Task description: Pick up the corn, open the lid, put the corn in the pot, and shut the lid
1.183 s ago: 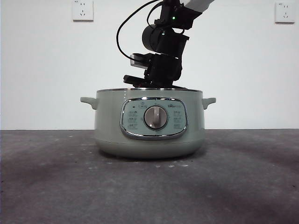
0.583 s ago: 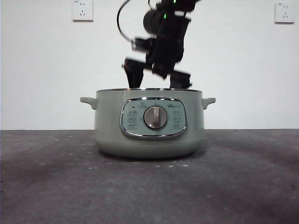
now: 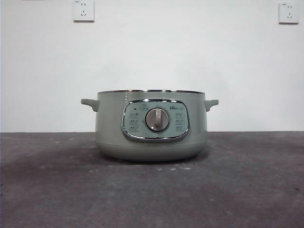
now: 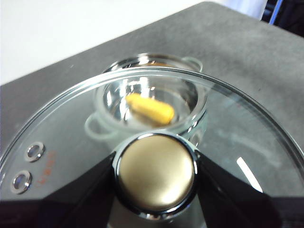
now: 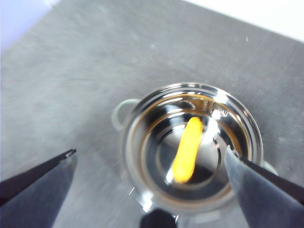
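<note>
While left-held lid (image 4: 142, 142) aloft, corn (image 5: 188, 149) potted

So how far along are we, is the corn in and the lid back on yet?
The corn already lies inside the open pot. The right gripper is open and empty above it. The left gripper holds the lid by its knob, up off the pot. Only closing the lid is left.

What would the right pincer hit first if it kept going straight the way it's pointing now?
Probably the corn. The right pincer, jaws wide open, looks down into the open pot, where the corn lies on the shiny bottom. Nothing else shows between them, though depth is hard to judge from this view.
</note>
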Motion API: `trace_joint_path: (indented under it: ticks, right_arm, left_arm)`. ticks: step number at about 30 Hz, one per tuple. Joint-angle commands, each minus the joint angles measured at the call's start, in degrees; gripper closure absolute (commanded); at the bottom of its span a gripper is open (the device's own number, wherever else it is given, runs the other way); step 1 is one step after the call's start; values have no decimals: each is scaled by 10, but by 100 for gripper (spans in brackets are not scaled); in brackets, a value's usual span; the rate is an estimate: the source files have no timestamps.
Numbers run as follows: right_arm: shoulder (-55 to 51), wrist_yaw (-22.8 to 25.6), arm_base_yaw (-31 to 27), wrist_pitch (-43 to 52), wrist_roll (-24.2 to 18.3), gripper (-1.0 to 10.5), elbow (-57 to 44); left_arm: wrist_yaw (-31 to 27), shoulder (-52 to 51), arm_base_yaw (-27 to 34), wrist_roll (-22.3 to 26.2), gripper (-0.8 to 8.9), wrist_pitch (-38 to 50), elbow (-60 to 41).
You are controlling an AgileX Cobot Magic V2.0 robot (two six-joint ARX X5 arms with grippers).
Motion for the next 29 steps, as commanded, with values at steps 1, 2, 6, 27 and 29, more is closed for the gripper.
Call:
trace_joint_path:
  ticks: [1, 2, 6, 27, 29]
  right_arm:
    - [-89, -1, 5, -15, -4, 413, -86]
    - [-133, -2, 5, -15, -7, 413, -130]
    - [-315, -1, 5, -15, -13, 414, -319]
    - [-781, 1, 5, -15, 113, 414, -770]
    - [-789, 1, 5, -15, 118, 414, -777]
  left_arm:
    - [35, 30, 1, 8, 821, 77, 10]
    - [37, 53, 0, 7, 821, 103, 10]
    - [37, 157, -19, 7, 821, 174, 30]
    - [32, 539, -53, 12, 821, 257, 252]
    - [32, 551, -54, 12, 821, 266, 252]
